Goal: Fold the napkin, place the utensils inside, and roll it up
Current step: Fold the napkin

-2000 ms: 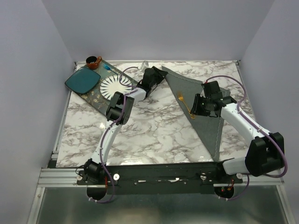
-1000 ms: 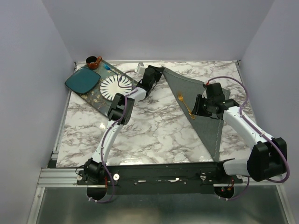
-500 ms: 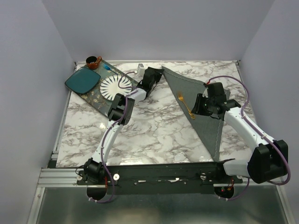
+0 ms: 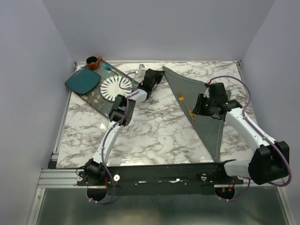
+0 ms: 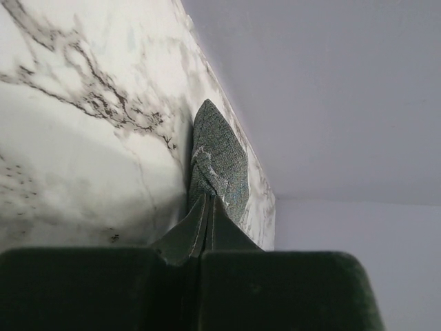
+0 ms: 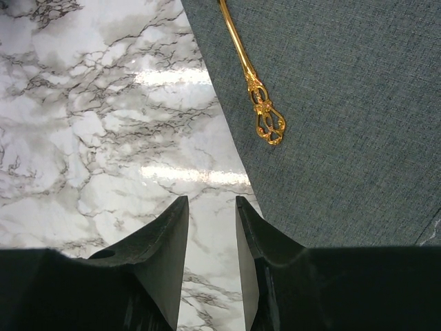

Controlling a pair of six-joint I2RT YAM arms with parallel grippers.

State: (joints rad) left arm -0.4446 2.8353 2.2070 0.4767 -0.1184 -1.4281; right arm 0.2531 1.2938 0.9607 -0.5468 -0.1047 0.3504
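Marble table [image 4: 140,136] | left fingers [image 5: 89,289] pinching napkin [image 4: 201,101] corner | utensil [image 4: 187,106] atop napkin

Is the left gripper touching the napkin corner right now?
Touching. The left wrist view shows the left gripper shut, with a corner of the napkin pinched between its fingers.

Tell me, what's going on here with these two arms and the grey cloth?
Two robot arms are working on a dark grey napkin that lies folded into a triangle on the marble table. The left arm's fingers are shut on its far corner. The right arm's fingers stand apart, holding nothing, and hover at the cloth's edge near the handle of a gold fork that lies on it. Nothing is rolled up yet.
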